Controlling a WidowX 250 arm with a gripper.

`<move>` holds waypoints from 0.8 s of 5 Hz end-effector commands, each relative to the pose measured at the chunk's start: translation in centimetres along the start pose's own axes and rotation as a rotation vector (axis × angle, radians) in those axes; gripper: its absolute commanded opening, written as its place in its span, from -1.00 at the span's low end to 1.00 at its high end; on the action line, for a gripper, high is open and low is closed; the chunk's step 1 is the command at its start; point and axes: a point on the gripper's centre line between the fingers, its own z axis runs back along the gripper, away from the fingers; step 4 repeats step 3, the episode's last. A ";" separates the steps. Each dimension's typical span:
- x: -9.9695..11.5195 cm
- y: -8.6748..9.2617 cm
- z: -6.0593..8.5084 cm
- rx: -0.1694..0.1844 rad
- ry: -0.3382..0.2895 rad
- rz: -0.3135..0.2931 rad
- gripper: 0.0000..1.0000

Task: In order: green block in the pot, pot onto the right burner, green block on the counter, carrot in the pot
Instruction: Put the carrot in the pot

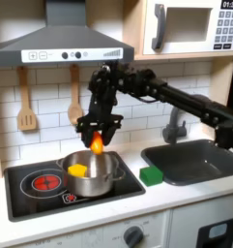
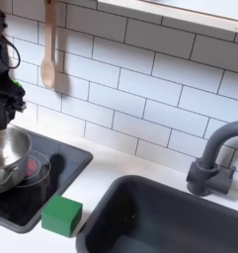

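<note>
Three steps look finished to us, since the small green rectangular block (image 1: 151, 175) lies on the off-white counter (image 1: 176, 189) beside the shiny steel pot (image 1: 92, 174), so our black gripper (image 1: 97, 141), clenched on the orange toy carrot (image 1: 97, 144) above that pot, must next lower and release.

I see pot (image 1: 93, 174) on cooktop (image 1: 36, 184), carrot (image 1: 97, 144) above it, block (image 1: 151, 175) on counter (image 1: 176, 191) between cooktop and sink (image 1: 200, 160)

White tiled wall (image 2: 140, 79), microwave (image 1: 190, 26) above
</note>
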 end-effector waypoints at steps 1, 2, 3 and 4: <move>0.9 0.0 -0.6 -0.011 0.017 -0.005 1.00; 1.7 0.2 -0.7 -0.009 0.009 0.009 1.00; 1.6 0.4 -0.8 -0.004 0.013 0.011 1.00; 1.6 0.4 -0.8 -0.004 0.013 0.011 1.00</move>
